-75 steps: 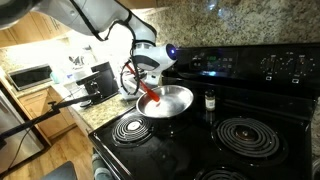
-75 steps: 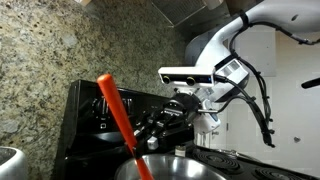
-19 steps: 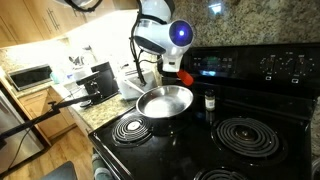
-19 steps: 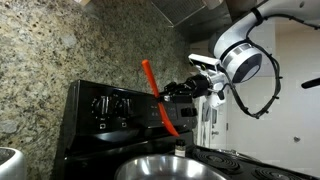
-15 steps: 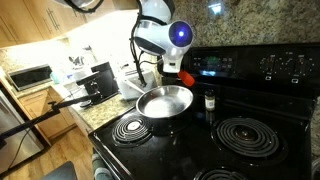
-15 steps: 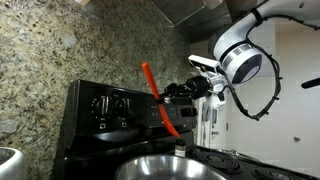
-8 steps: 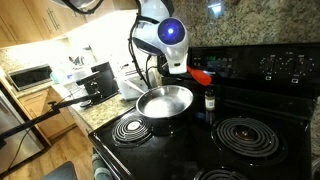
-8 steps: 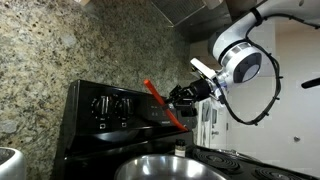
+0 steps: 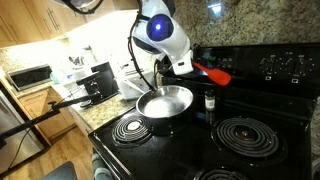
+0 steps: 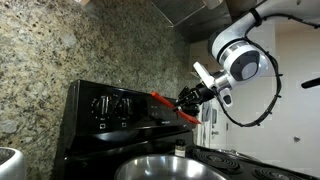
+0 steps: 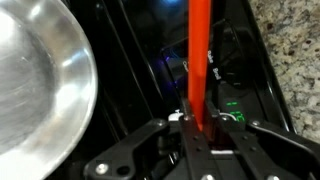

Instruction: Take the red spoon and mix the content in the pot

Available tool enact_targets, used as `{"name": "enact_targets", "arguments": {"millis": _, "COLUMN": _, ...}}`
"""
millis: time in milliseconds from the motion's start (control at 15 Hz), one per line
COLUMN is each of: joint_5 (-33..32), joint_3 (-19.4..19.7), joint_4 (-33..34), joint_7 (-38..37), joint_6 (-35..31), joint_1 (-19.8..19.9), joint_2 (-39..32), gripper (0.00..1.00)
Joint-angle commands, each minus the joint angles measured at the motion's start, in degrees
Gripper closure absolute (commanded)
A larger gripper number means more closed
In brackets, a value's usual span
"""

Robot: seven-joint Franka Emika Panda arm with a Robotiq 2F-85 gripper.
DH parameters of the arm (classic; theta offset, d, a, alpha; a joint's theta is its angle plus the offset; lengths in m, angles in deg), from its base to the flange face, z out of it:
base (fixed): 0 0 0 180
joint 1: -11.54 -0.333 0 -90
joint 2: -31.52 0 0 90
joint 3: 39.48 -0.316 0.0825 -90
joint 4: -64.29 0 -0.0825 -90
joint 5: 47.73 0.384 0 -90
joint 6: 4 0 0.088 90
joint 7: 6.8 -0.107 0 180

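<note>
We had the pot (image 9: 165, 101) on the stove (image 9: 250, 150), with the red spoon (image 9: 212, 73) in the air at its 2 o'clock, well above the rim. We reckoned: tip the free end down, centre over the pot, lower gently, then stir. The claw (image 11: 200, 122) was clamped on the spoon, touching nothing else.

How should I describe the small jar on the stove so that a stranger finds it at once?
Look at the black stove and find the shiny silver pan on a rear burner. Close beside the pan, on the stove top, stands a small jar. It is dark, narrow and upright, unlike the wide, bright pan.
</note>
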State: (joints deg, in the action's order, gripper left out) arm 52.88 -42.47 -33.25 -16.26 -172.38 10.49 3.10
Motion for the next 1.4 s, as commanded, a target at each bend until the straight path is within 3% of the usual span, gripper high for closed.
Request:
{"name": "enact_targets", "arguments": {"millis": 0, "joint_5": 2.39, "joint_3": 0.92, "joint_4": 1.75, "joint_7": 2.98, "joint_6": -5.17, "joint_1": -0.43, "joint_2": -0.77, "gripper": 0.96}}
{"name": "enact_targets", "arguments": {"millis": 267, "joint_5": 0.46, "joint_3": 1.95, "joint_4": 1.54, "joint_7": 1.31, "joint_6": -8.72, "joint_1": -0.1, "joint_2": -2.01, "gripper": 0.96}}
{"name": "enact_targets", "arguments": {"millis": 933, "joint_5": -11.5, "joint_3": 5.54, "joint_4": -3.22, "joint_7": -7.36, "joint_6": -15.94, "joint_1": -0.1, "joint_2": -5.63, "gripper": 0.96}}
{"name": "enact_targets", "arguments": {"millis": 1333, "joint_5": -20.38, "joint_3": 8.96, "joint_4": -9.45, "joint_7": -15.63, "joint_6": -12.35, "joint_1": -0.86, "joint_2": -4.49, "gripper": 0.96}}
